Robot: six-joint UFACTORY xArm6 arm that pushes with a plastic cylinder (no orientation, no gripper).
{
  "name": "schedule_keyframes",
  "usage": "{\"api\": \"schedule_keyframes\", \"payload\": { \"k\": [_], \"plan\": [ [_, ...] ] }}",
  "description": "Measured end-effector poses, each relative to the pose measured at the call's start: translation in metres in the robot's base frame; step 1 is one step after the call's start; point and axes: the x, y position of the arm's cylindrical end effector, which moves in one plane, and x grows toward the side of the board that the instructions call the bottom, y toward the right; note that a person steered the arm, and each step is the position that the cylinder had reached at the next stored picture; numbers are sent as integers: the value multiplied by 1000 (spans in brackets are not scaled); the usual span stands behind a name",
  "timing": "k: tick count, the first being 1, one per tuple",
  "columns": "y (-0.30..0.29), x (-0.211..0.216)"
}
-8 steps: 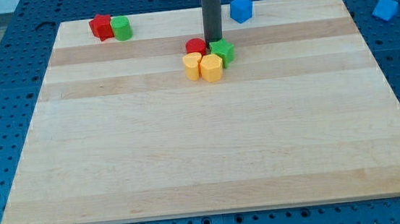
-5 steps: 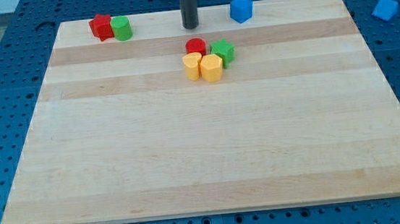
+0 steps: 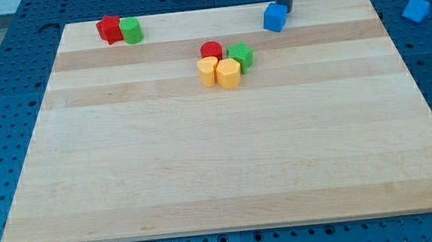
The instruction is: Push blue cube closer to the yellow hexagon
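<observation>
The blue cube [image 3: 274, 17] sits near the top edge of the wooden board [image 3: 219, 160], right of centre. My tip [image 3: 287, 10] is right behind it, at its upper right side, touching or nearly touching it. The yellow hexagon [image 3: 228, 73] lies lower and to the left of the cube, in a tight cluster with another yellow block [image 3: 208, 71], a red cylinder [image 3: 211, 51] and a green block [image 3: 240, 55].
A red block [image 3: 109, 28] and a green cylinder [image 3: 130, 30] sit together at the board's top left. Another blue block [image 3: 416, 9] lies off the board on the blue perforated table at the view's right.
My tip has moved from above the cluster to the right, round to the blue cube's upper right. The blue cube has shifted a little right and down.
</observation>
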Motion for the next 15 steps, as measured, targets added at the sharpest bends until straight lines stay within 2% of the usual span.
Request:
{"api": "schedule_keyframes", "payload": {
  "k": [1,3,5,7,8,10,15],
  "plan": [
    [-19,0],
    [-19,19],
    [-21,19],
    [-54,20],
    [-47,20],
    [-36,65],
    [47,113]
  ]
}}
